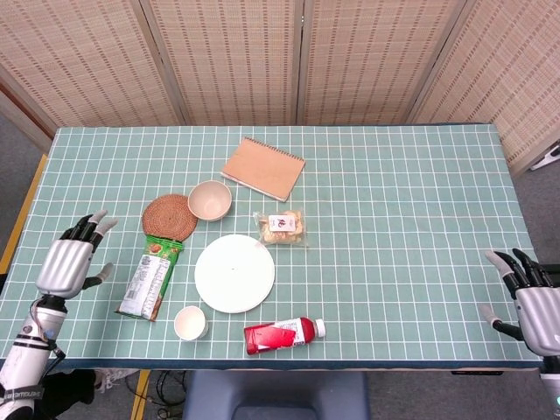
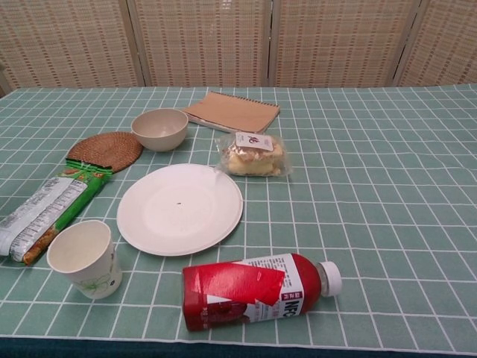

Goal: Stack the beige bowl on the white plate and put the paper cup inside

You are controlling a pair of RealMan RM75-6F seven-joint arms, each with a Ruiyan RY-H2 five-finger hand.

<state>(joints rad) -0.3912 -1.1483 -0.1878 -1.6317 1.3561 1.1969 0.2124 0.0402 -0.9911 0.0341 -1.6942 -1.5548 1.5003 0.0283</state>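
The beige bowl (image 1: 210, 199) (image 2: 159, 129) stands upright and empty, behind the white plate (image 1: 234, 273) (image 2: 179, 208), which lies bare near the table's middle. The paper cup (image 1: 190, 322) (image 2: 83, 258) stands upright at the plate's front left. My left hand (image 1: 68, 260) hovers over the table's left edge, fingers spread, holding nothing, well left of the cup. My right hand (image 1: 534, 302) is at the front right corner, fingers apart and empty. Neither hand shows in the chest view.
A woven coaster (image 1: 170, 216) and a green snack packet (image 1: 150, 276) lie left of the plate. A wrapped pastry (image 1: 282, 227) and a brown notebook (image 1: 262, 168) sit behind it. A red bottle (image 1: 282, 334) lies on its side in front.
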